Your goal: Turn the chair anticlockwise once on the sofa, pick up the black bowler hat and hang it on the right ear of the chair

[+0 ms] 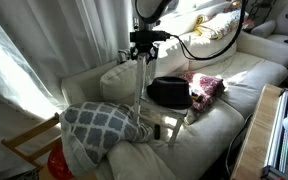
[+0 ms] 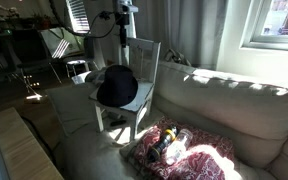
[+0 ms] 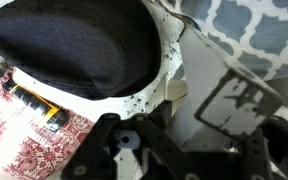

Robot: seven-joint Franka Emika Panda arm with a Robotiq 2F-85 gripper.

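The white chair [image 1: 162, 118] stands on the cream sofa [image 1: 234, 75], its slatted backrest [image 2: 142, 62] upright. The black bowler hat [image 1: 169, 92] lies on the chair seat, and it also shows on the seat in the other exterior view, hat [image 2: 117, 87]. My gripper [image 1: 142, 47] comes down from above onto a top corner of the backrest and is shut on it; the same grip shows at the gripper [image 2: 124, 28]. In the wrist view the hat [image 3: 74, 45] fills the top, on the speckled white seat [image 3: 156, 85], and the gripper [image 3: 184, 135] frames the white chair back.
A grey-and-white patterned pillow [image 1: 99, 125] leans against the chair's side. A red patterned cloth [image 2: 179, 150] with small items lies on the sofa seat beside the chair. A bare wooden chair frame [image 1: 29, 140] stands off the sofa's end. Plump back cushions [image 2: 234, 95] rise behind.
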